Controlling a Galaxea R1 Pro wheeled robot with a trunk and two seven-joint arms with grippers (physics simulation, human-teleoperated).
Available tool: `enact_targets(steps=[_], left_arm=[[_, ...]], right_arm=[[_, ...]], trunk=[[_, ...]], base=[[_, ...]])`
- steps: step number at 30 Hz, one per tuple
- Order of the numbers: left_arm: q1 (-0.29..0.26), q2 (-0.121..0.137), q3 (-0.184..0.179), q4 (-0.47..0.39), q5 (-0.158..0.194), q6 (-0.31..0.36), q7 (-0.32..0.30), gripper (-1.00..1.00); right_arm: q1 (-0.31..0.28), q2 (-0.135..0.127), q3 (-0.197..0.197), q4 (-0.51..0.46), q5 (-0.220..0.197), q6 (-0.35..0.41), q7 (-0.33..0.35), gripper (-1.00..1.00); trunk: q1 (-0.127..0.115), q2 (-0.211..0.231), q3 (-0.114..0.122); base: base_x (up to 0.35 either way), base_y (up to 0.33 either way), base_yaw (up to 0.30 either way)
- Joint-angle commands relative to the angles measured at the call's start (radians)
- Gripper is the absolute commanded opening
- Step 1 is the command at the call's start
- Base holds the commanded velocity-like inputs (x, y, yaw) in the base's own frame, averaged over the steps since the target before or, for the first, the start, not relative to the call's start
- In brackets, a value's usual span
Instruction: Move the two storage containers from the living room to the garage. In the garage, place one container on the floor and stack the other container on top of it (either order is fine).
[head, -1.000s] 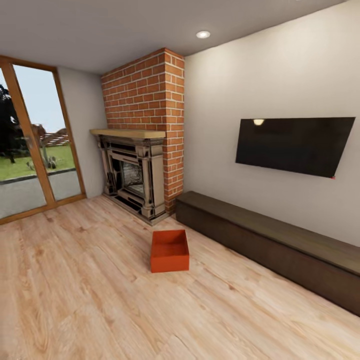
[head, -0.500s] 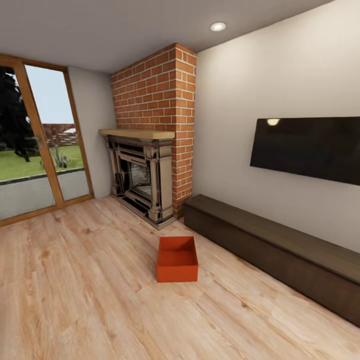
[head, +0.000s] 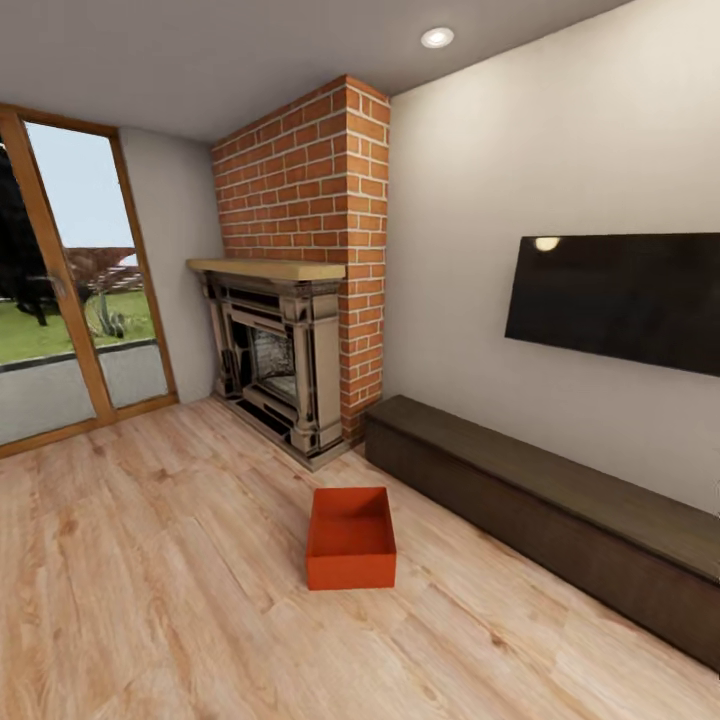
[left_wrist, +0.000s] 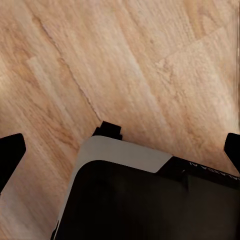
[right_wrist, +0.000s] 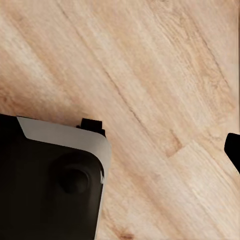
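We see our left end effector (left_wrist: 120, 150) spread wide over bare wood floor (left_wrist: 125, 60), its dark fingertips (left_wrist: 10, 152) far apart and holding nothing. Our right end effector is likewise empty and spread wide. One orange-red bin (head: 350, 536) sits on the planks just in front of the brick fireplace (head: 285, 350), left of the low dark bench (head: 560, 510).

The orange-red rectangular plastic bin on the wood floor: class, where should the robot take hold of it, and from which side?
Probably best by the rim. The orange-red rectangular plastic bin sits upright, lidless and empty, so its thin top edges are exposed. Come from above, one hand on each short wall, or pinch the near wall's rim, which faces the camera with bare light wood-plank floor before it.
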Motion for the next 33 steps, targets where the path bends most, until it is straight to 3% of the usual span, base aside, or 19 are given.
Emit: enact_targets(steps=[1, 33], left_arm=[[0.000, 0.000, -0.008, 0.000, 0.009, -0.003, 0.003, 1.00], [0.000, 0.000, -0.008, 0.000, 0.009, -0.003, 0.004, 1.00]], right_arm=[[-0.001, 0.000, 0.008, 0.003, -0.004, -0.005, -0.002, 1.00], [-0.001, 0.001, 0.010, 0.003, -0.003, -0.005, -0.002, 1.00]], trunk=[[0.001, -0.001, -0.001], [0.001, -0.001, -0.001]], base=[[0.324, 0.000, -0.178], [0.324, 0.000, -0.014]])
